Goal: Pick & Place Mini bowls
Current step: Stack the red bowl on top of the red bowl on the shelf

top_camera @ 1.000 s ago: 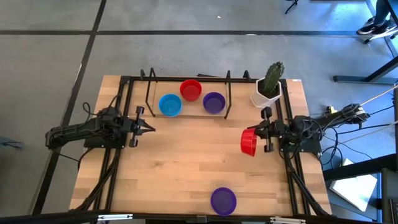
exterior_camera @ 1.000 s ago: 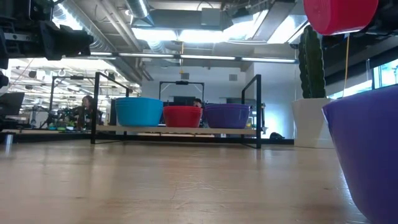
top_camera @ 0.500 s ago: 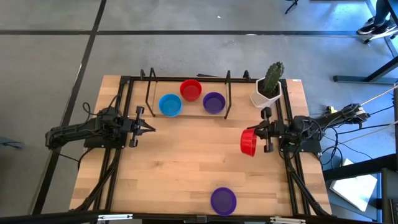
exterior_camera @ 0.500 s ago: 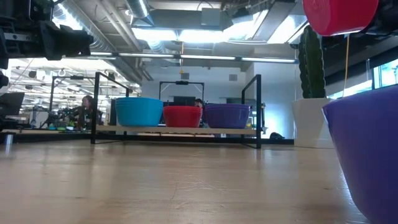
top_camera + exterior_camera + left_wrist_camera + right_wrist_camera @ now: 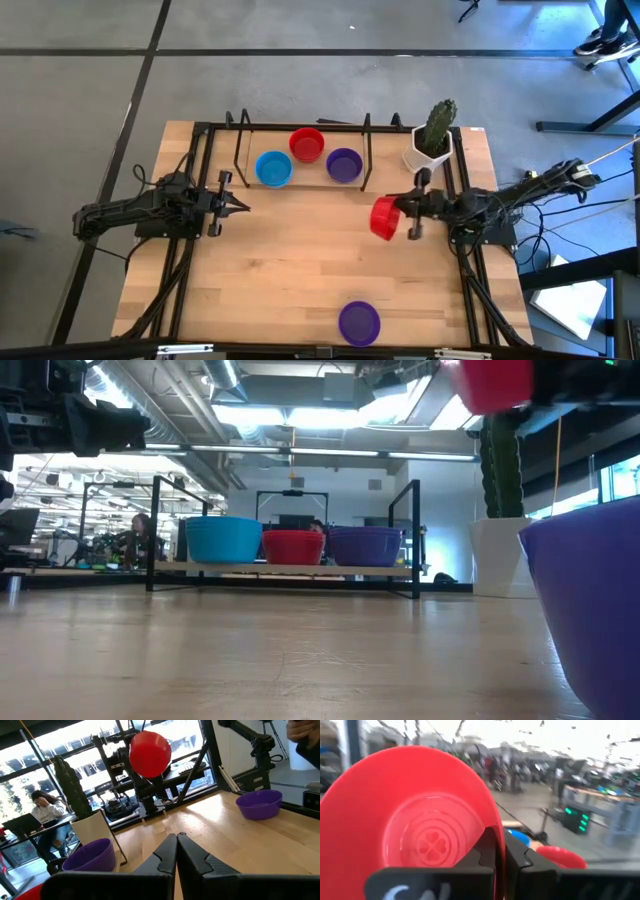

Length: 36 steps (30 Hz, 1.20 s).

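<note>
Wooden surface (image 5: 300,260) on grey concrete floor, black frame along its edges; middle of the surface bare. Right claw (image 5: 398,216) pinched on the rim of a red bowl (image 5: 384,217), held aloft on edge, now further inward than a second ago. Left claw (image 5: 244,207) closed, empty, at left side. Blue bowl (image 5: 273,168), second red bowl (image 5: 306,144), purple bowl (image 5: 344,164) grouped at far edge; another purple bowl (image 5: 359,322) at near edge.
</note>
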Available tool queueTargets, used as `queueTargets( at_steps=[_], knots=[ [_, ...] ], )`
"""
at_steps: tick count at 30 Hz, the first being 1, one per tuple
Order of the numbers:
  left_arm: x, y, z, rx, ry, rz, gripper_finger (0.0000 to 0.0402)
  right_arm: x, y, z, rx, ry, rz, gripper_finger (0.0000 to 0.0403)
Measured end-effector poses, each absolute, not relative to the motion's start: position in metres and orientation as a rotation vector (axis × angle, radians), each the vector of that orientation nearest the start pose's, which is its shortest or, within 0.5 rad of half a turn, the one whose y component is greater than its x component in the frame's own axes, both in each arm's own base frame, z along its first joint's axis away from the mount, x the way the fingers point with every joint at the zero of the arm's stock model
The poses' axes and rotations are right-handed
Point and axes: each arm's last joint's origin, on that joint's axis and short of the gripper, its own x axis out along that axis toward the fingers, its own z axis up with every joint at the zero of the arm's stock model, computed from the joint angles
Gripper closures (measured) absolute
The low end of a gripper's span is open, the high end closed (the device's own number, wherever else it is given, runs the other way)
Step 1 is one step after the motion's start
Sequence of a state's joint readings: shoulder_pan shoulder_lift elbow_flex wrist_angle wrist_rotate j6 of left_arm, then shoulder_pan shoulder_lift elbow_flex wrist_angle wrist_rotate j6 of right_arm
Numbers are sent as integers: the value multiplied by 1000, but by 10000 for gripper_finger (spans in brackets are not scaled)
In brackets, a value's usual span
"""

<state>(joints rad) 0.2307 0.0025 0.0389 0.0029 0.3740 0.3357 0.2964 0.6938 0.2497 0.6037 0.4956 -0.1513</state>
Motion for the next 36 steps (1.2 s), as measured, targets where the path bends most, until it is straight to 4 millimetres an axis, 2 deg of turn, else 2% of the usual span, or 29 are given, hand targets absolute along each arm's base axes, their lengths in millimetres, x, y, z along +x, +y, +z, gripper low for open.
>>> queueTargets(
  at_steps=[2, 6, 9, 13, 17, 20, 23, 27, 31, 36],
  knots=[
    [93, 11, 177, 347, -61, -136, 394, 168, 34, 243, -109, -94, -264, 397],
    [93, 11, 177, 347, -61, -136, 399, 212, 31, 262, -197, -11, -340, 397],
    [93, 11, 177, 347, -61, -136, 400, 250, 20, 290, -238, 60, -411, 397],
    [93, 11, 177, 347, -61, -136, 398, 300, -10, 326, -280, 255, -504, 398],
    [93, 11, 177, 347, -61, -136, 392, 344, -53, 363, -271, 403, -537, 398],
    [93, 11, 177, 346, -61, -136, 391, 372, -87, 380, -232, 488, -514, 399],
    [93, 11, 177, 347, -61, -136, 395, 396, -122, 384, -158, 568, -500, 399],
    [93, 11, 177, 347, -61, -136, 399, 419, -164, 376, -77, 674, -515, 399],
    [93, 11, 177, 347, -61, -137, 397, 436, -197, 348, -30, 796, -551, 399],
    [93, 11, 177, 347, -60, -133, 392, 432, -227, 316, 26, 861, -581, 397]
  ],
)
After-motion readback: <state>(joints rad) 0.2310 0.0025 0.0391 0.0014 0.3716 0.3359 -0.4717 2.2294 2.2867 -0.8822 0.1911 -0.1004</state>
